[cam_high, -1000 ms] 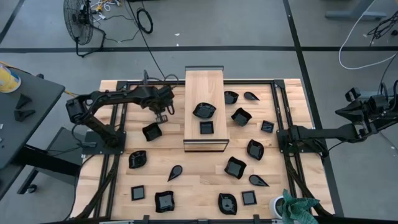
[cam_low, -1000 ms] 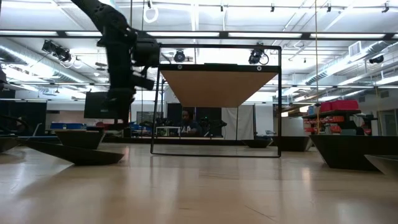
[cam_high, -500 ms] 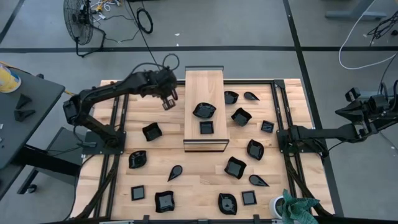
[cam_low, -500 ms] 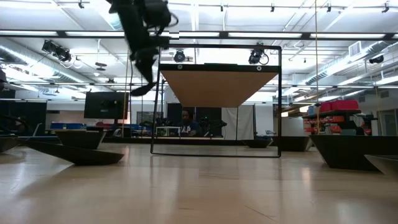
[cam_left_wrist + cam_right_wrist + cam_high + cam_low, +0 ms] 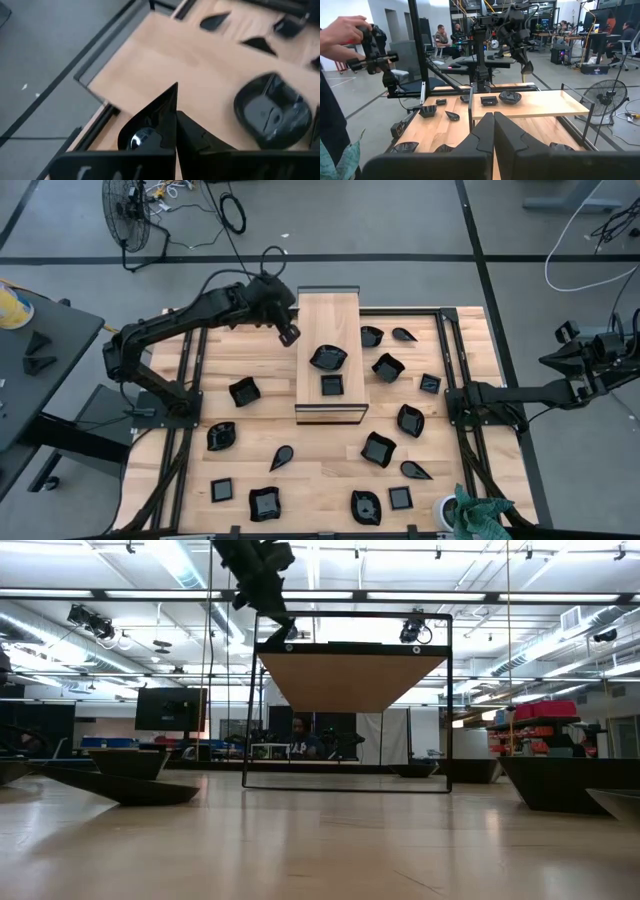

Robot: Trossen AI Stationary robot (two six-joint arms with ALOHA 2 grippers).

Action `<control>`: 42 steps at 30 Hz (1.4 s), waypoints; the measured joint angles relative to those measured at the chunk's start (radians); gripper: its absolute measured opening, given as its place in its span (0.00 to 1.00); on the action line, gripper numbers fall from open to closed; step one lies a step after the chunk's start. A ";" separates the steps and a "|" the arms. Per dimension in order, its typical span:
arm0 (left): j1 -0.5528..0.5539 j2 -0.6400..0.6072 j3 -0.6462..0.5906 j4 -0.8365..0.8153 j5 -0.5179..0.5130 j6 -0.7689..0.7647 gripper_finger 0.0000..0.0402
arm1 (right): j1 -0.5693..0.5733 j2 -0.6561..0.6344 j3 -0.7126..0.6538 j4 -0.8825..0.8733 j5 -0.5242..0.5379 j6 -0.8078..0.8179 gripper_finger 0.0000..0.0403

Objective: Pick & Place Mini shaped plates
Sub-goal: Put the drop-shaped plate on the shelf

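Two glossy black dishes (image 5: 329,358) rest on the long light wooden board (image 5: 328,320). Left gripper (image 5: 288,335), raised at the board's far-left edge, clamps a teardrop dish (image 5: 152,122). Right gripper (image 5: 493,131) waits off-table, fingers together.

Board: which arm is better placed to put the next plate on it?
Left. The left gripper holds a plate at the board's edge; the right gripper sits shut beyond the table's side.
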 joint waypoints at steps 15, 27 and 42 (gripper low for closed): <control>-0.018 0.080 -0.002 0.208 0.026 -0.046 0.00 | 0.000 0.000 0.001 0.001 0.000 0.000 0.03; -0.019 0.198 0.000 0.316 0.090 -0.043 0.00 | 0.000 0.000 0.000 0.000 0.000 0.000 0.03; -0.035 0.264 -0.001 0.354 0.098 -0.009 0.00 | 0.000 0.000 0.000 0.000 0.000 0.000 0.03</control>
